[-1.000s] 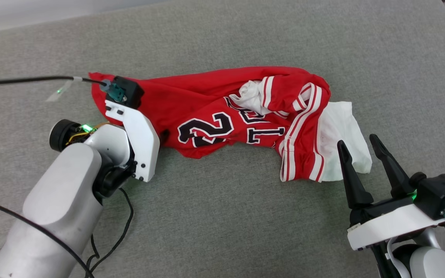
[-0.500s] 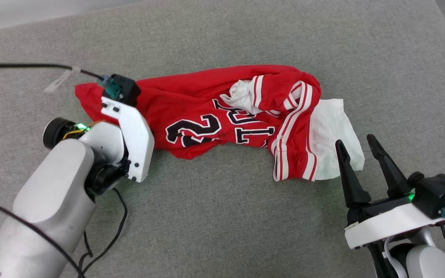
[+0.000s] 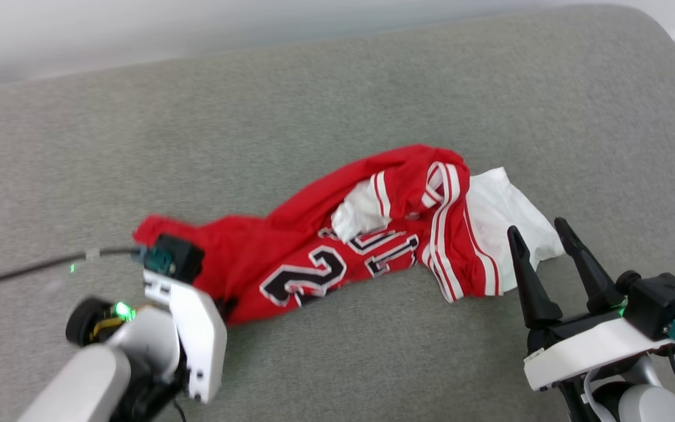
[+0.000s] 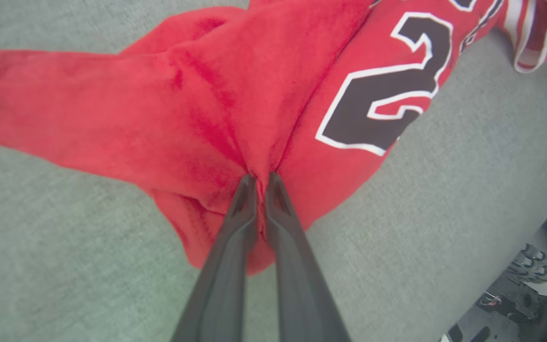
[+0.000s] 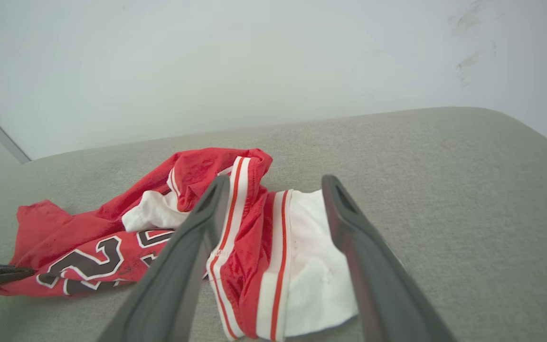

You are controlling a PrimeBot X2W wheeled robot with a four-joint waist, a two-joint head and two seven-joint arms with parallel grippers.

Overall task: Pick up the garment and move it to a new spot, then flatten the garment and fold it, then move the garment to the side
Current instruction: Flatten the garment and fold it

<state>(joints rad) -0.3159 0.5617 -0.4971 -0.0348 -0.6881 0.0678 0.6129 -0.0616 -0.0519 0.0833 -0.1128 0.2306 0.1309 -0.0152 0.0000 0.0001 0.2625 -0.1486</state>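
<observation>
**Item 1: the garment** (image 3: pixel 290 258). Red jersey-style T-shirt, crumpled and stretched into a long strip across the grey fabric surface (image 3: pixel 337 105). It runs from the lower left of the head view up towards the right. A black, white-outlined "2" (image 3: pixel 302 278) faces up near the left end, with partly folded lettering just beside it. A white short sleeve (image 3: pixel 501 205) with red-and-white striped trim lies spread at the right end. A second patch of white cloth is bunched in the middle folds.

**Item 2: left tool** (image 4: pixel 260 183). Two long dark fingers pressed together, pinching a gathered ridge of red cloth near the garment's (image 4: pixel 159 118) left end. Creases fan out from the pinch point. The "2" (image 4: pixel 387 95) lies just to the right of the grip in the left wrist view. In the right wrist view the same fingers enter low at the left edge, meeting the red hem.

**Item 3: right tool** (image 3: pixel 535 230). Fingers spread wide and holding nothing. The tips point towards the white sleeve's edge. In the right wrist view (image 5: pixel 276 180) the sleeve (image 5: pixel 316 256) lies between and beyond the two fingers. Whether they touch it cannot be told.

**Item 4: black cable** (image 3: pixel 33 266). Runs from the left wrist housing off the left edge of the head view.

**Item 5: pale wall** (image 5: pixel 207 61). Stands behind the grey surface.
</observation>
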